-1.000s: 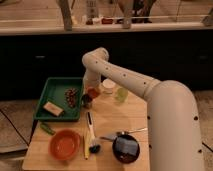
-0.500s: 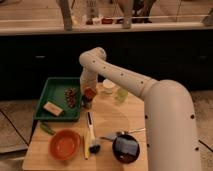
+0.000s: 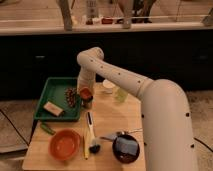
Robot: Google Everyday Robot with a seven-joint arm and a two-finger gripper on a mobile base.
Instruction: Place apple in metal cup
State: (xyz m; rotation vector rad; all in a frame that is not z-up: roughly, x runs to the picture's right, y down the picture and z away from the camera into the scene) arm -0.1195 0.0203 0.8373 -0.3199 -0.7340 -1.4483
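Observation:
My gripper hangs down from the white arm at the right edge of the green tray. It is shut on the apple, a small orange-red fruit at its tip. The metal cup, short and dark, stands on the wooden table right under the apple. The apple is just above the cup's rim or touching it; I cannot tell which. The gripper's upper part hides behind the wrist.
A pale green cup and a white cup stand to the right. The tray holds a tan block and dark bits. In front are an orange bowl, a dark bowl and a brush.
The wrist and gripper have shifted a little to the left with the apple. Nothing else on the table has moved.

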